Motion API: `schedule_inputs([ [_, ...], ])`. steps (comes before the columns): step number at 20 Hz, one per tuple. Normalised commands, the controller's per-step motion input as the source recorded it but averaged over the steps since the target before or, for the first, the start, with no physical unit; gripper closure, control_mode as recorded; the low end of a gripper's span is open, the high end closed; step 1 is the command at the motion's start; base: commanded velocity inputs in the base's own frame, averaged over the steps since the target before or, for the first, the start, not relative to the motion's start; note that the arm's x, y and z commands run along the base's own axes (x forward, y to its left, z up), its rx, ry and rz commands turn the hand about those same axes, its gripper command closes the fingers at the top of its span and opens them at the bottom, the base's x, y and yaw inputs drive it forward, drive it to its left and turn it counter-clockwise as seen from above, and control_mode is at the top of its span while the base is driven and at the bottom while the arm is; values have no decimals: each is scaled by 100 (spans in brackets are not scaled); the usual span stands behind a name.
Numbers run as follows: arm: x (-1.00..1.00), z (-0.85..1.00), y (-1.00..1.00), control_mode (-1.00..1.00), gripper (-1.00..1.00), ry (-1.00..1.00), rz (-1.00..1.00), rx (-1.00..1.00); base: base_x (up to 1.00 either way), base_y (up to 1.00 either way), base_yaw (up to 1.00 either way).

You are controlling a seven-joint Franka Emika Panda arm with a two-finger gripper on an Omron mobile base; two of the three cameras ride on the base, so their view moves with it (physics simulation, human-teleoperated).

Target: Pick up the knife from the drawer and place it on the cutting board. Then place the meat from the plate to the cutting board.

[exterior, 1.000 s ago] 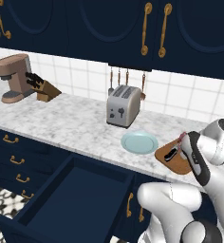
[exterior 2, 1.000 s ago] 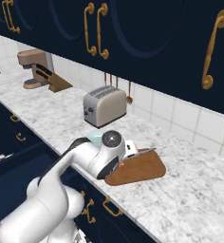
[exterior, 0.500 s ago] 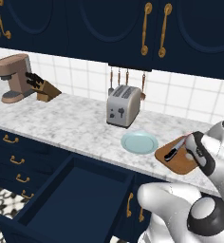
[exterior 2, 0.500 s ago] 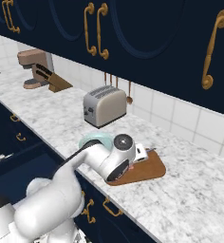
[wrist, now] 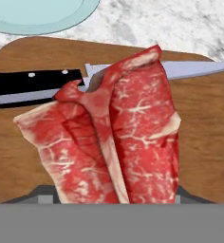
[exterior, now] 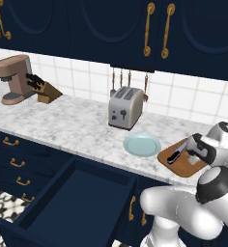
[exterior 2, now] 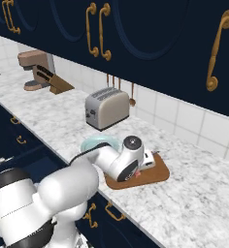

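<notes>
**Meat held over cutting board, knife already on board**

Arm pose: the white arm is folded low and reaches forward to the right side of the tabletop [exterior: 63, 125]; the wrist sits just above the cutting board [exterior: 183, 164], and in the right base view the rounded wrist joint covers the board's near left part. The gripper [exterior: 199, 150] points down at the board. In the hand view the meat [wrist: 109, 142] hangs close in front of the camera, between the gripper's jaws; the finger tips are hidden behind it. The gripper is clamped on the meat. Whether the meat touches the board cannot be told.

Task items: the knife [wrist: 47, 85] lies flat on the cutting board, black handle to one side, blade running behind the meat. The plate [exterior: 142, 144], pale teal, sits on the tabletop just beside the board, toward the toaster [exterior: 125, 107]. The drawer [exterior: 72, 202] stands pulled out below the tabletop edge, left of the arm.

Surface and room: white-grey marble tabletop, white tiled backsplash, navy upper cabinets with gold handles. A coffee machine [exterior: 14, 77] and a wooden knife block [exterior: 43, 89] stand at the far left. Utensils hang on the wall behind the toaster.
</notes>
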Motion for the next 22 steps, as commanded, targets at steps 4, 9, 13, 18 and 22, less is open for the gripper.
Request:
schedule_inputs([
  [4, 23, -18, -6, -100, 100, 3, 0, 0, 0, 0, 0],
  [9, 10, -5, -19, -100, 100, 0, 0, 0, 0, 0, 0],
  [13, 14, -13, -9, -100, 100, 0, 0, 0, 0, 0, 0],
  [18, 19, -30, 0, -100, 100, 3, 0, 0, 0, 0, 0],
  [22, 17, -28, 0, -100, 100, 3, 0, 0, 0, 0, 0],
])
